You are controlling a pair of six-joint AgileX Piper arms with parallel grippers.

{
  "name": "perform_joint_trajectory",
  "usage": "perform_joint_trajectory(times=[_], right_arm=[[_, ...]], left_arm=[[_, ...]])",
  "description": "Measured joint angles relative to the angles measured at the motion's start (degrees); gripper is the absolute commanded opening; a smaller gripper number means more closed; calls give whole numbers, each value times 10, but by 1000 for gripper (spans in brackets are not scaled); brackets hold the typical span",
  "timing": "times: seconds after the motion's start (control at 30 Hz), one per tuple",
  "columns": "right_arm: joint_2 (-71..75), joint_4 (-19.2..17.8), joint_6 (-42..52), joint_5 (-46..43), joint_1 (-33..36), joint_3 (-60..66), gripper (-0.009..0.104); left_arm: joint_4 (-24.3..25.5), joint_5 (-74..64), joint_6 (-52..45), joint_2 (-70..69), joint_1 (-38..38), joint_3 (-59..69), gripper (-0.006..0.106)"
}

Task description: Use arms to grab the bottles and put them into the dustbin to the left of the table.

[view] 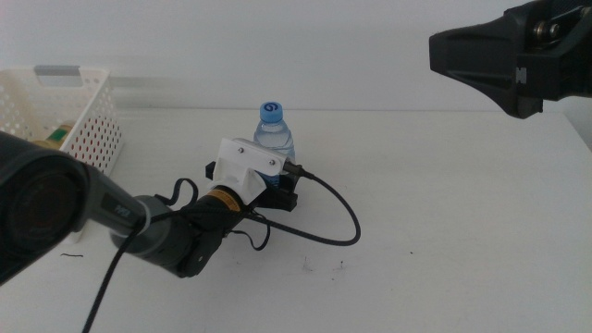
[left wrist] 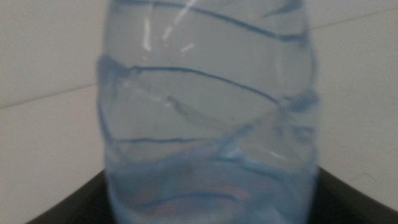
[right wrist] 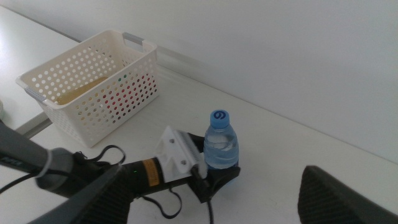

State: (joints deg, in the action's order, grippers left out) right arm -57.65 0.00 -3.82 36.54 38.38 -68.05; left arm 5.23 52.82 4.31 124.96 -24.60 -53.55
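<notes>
Almost nothing legible here. The blue cap (view: 270,112) of the water bottle (view: 275,139) carries a dark blue mark that looks like a rounded numeral or logo, perhaps a "9" or a swirl; it also shows in the right wrist view, too small to read for certain. The yellow band (view: 225,198) on the left arm's wrist shows no readable characters. No other text, brand or number can be made out.

We record one item: a plain white wall (view: 324,46) on the far side of the scene. It spans the full width from left to right. Its surface is even, unmarked and without fixtures. Its lower edge runs as a straight, slightly shadowed line.
</notes>
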Motion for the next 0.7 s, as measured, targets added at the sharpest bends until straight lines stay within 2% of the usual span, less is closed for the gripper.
perform_joint_trajectory(times=[0.17, 0.27, 0.33, 0.4, 0.57, 0.6, 0.7], right_arm=[[0, -3, 0, 0, 0, 0, 90], [0, 0, 0, 0, 0, 0, 90], [0, 0, 0, 0, 0, 0, 90], [0, -3, 0, 0, 0, 0, 90], [0, -3, 0, 0, 0, 0, 90], [0, -3, 0, 0, 0, 0, 90], [0, 0, 0, 0, -1, 0, 90]], left_arm=[[0, -12, 0, 23, 0, -42, 94], [-9, -13, 0, 31, 0, -56, 87], [-12, -13, 5, 34, 0, -60, 72], [-10, -13, 10, 36, 0, -59, 49], [8, -33, 6, -4, 0, -18, 3], [8, -53, 6, -23, 0, -5, -2], [0, -141, 5, -92, -6, 15, -2]])
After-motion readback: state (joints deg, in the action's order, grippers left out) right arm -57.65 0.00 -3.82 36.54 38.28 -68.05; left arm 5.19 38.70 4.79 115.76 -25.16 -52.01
